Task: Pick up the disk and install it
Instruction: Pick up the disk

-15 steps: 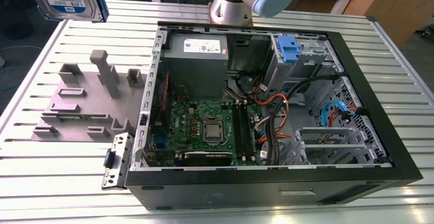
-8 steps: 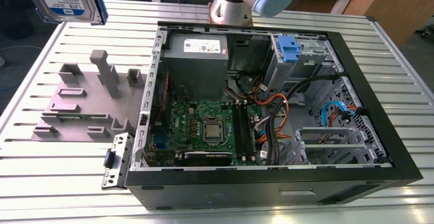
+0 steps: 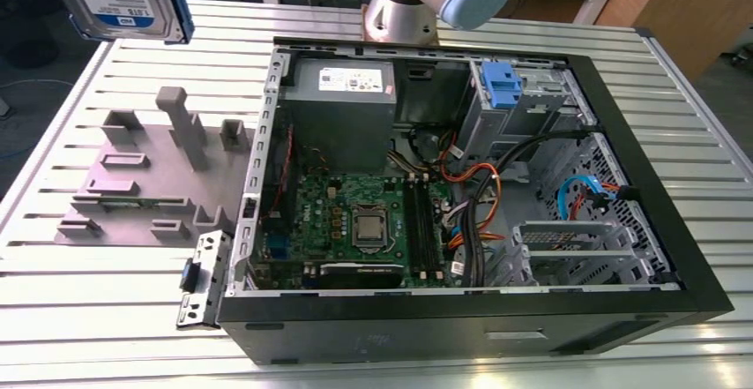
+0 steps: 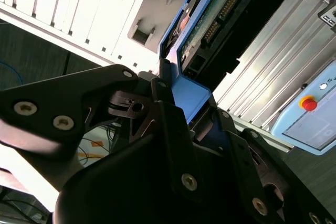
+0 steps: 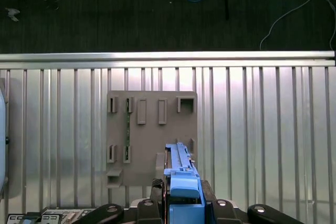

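we see the disk (image 3: 118, 1) high in the upper left corner of the exterior view, well above the slatted aluminium table (image 3: 106, 318) and apart from the open computer case (image 3: 471, 318) that takes the middle of the frame. in the second wrist view the gripper (image 4: 191, 106) pinches the disk by the end of its blue carrier rail; the two black fingers (image 4: 167, 114) are pressed against the blue plastic, with the green circuit side of the disk turned to this camera. in the first wrist view the disk stands on its edge over the grey fixture tray (image 5: 152, 129), without touching it.

we judge that picking up is done and that the step in hand is the carrying toward the case. the grip is only on one end of the carrier, so the long body hangs free; we think slow and smooth motion is better, because a quick turn could make the disk swing or slip between the pads. the drive cage with its blue bracket (image 3: 500, 85) is in the upper right part of the case, beside the power supply (image 3: 341, 85), and loose cables (image 3: 471, 186) lie near it. the disk should pass over the case wall with good clearance and keep its rails parallel to the cage.
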Controlling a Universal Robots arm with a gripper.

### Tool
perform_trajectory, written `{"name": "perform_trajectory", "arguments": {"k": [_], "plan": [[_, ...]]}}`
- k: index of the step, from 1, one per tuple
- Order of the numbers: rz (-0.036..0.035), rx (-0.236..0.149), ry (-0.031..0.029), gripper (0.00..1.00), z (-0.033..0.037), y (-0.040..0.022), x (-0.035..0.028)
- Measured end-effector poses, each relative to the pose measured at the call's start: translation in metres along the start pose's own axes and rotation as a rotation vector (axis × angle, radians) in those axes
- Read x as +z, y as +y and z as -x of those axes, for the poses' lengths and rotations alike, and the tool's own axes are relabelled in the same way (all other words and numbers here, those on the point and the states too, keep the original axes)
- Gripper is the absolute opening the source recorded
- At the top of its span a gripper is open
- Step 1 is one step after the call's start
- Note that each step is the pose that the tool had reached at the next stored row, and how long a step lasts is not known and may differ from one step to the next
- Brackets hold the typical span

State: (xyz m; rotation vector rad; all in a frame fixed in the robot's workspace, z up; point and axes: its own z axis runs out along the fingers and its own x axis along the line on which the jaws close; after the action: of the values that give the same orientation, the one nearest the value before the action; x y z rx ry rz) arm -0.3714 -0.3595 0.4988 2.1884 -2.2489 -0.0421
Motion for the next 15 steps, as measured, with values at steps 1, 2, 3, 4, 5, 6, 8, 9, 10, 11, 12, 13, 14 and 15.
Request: {"name": "perform_trajectory", "arguments": {"k": [1, 2, 3, 4, 5, 6, 8, 9, 10, 11, 12, 13, 14, 15], "plan": [[0.0003, 0.000, 0.0000, 0.36, 0.0000, -0.0017, 0.0000], [0.0006, 0.000, 0.0000, 0.36, 0.0001, -0.0035, -0.0001], [0.0009, 0.000, 0.0000, 0.36, 0.0001, -0.0052, -0.0001], [0.0011, 0.000, 0.0000, 0.36, 0.0002, -0.0069, -0.0001], [0.0014, 0.000, 0.0001, 0.36, 0.0002, -0.0086, -0.0002], [0.0014, 0.000, 0.0000, 0.36, 0.0003, -0.0103, -0.0002], [0.0016, 0.000, 0.0000, 0.36, 0.0004, -0.0128, -0.0003], [0.0015, 0.000, 0.0000, 0.36, 0.0004, -0.0141, -0.0003], [0.0015, 0.000, 0.0000, 0.36, 0.0004, -0.0154, -0.0003], [0.0014, 0.000, 0.0000, 0.36, 0.0004, -0.0167, -0.0003], [0.0015, 0.000, 0.0000, 0.36, 0.0005, -0.0180, -0.0003], [0.0016, 0.000, 0.0000, 0.36, 0.0005, -0.0195, -0.0004], [0.0016, 0.000, 0.0000, 0.36, 0.0006, -0.0209, -0.0004], [0.0016, 0.000, 0.0000, 0.36, 0.0006, -0.0222, -0.0004]]}}
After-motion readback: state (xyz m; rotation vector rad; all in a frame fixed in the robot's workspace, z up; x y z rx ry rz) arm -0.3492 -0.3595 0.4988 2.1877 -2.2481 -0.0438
